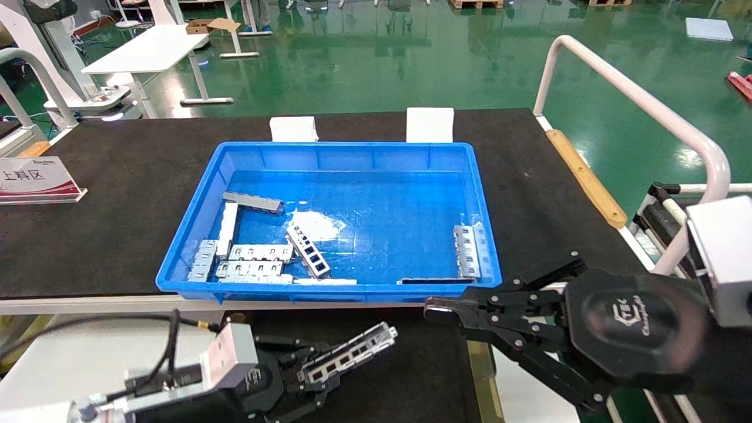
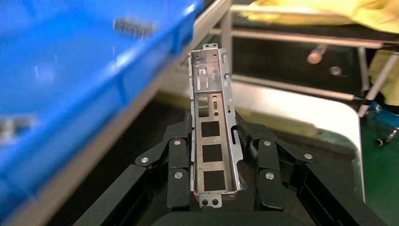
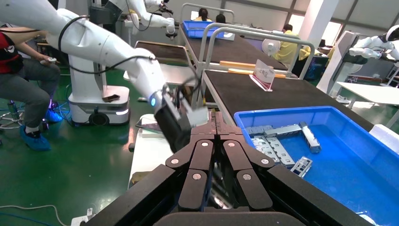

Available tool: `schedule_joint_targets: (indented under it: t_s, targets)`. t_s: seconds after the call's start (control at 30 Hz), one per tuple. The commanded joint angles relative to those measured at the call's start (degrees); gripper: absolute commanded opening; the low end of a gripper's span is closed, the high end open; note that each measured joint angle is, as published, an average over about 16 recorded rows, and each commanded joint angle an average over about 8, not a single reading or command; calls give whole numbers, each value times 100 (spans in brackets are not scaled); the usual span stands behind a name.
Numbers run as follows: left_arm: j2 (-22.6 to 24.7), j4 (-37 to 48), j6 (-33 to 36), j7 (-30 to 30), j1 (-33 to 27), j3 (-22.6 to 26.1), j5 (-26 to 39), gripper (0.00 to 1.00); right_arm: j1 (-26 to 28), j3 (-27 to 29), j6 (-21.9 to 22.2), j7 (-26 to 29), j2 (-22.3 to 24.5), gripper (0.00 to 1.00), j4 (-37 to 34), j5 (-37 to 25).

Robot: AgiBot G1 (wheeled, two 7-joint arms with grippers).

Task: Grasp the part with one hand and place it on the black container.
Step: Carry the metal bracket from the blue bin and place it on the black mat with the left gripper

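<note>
At the lower left of the head view the left gripper (image 1: 320, 376) holds the part (image 1: 346, 353), its fingers (image 2: 178, 165) clamped on both long sides of the slotted metal channel, whose far end juts out past the fingertips. It hangs over the black container (image 1: 411, 376) just in front of the blue bin (image 1: 194, 235). The right gripper (image 1: 437, 310), fingers pressed together with nothing between them, sits at the lower right beside the bin's near corner. A sign (image 1: 35, 179) at the left edge of the tabletop (image 1: 117, 194) reads "上料区".
</note>
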Motion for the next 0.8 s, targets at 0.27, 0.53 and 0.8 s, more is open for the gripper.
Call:
schedule_joint_targets:
  t_s: [0.27,0.53,0.8]
  targets:
    - [405,-317,-1895,-587,644,381,223,0,0,-1,0,0,0,0,0,1]
    - [1163,-147,-3580,-1395,699,893,221,0,0,-2,1,-1,1,0,0,1]
    - [1905,75,-5034,-1956,506,1538,19,0,1,-2,1,-1,1,0,0,2]
